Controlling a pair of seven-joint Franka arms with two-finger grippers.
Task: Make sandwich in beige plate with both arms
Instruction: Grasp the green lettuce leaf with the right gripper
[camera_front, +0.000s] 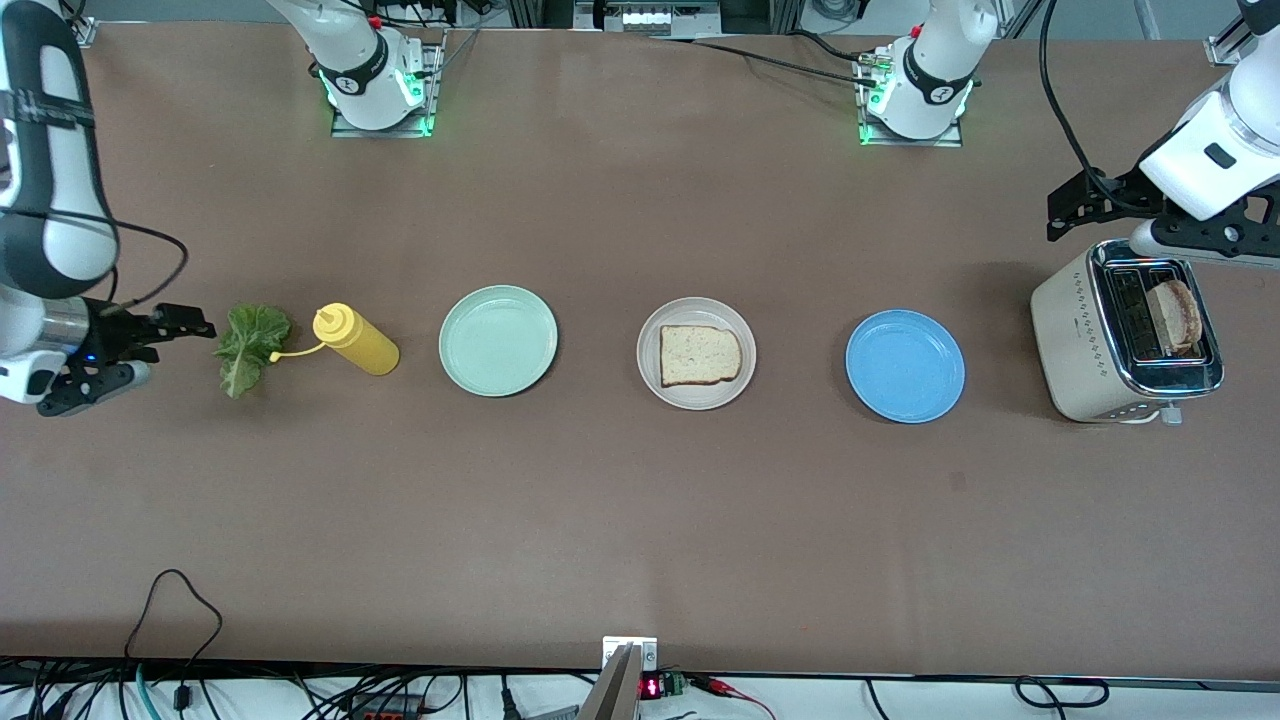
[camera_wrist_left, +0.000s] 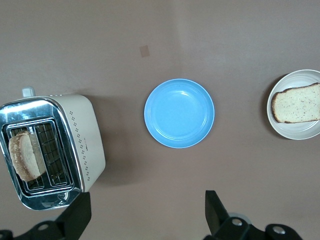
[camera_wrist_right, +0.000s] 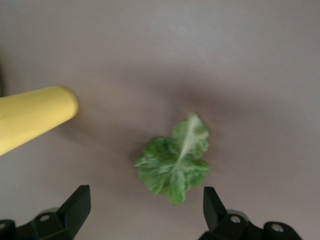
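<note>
One slice of bread (camera_front: 700, 355) lies flat in the beige plate (camera_front: 697, 305) at mid-table. A second slice (camera_front: 1175, 315) stands in a slot of the toaster (camera_front: 1075, 340) at the left arm's end. The lettuce leaf (camera_front: 250, 345) lies on the table at the right arm's end. My left gripper (camera_front: 1190, 235) hangs open and empty over the toaster; its wrist view shows the fingers wide apart (camera_wrist_left: 147, 205) beside the toaster (camera_wrist_left: 82, 140). My right gripper (camera_front: 105, 385) hovers open beside the lettuce (camera_wrist_right: 175, 162), which sits just ahead of its spread fingers (camera_wrist_right: 145, 200).
A yellow squeeze bottle (camera_front: 357, 340) stands upright between the lettuce and a mint-green plate (camera_front: 498, 340). A blue plate (camera_front: 905, 365) sits between the beige plate and the toaster. Cables run along the table's near edge.
</note>
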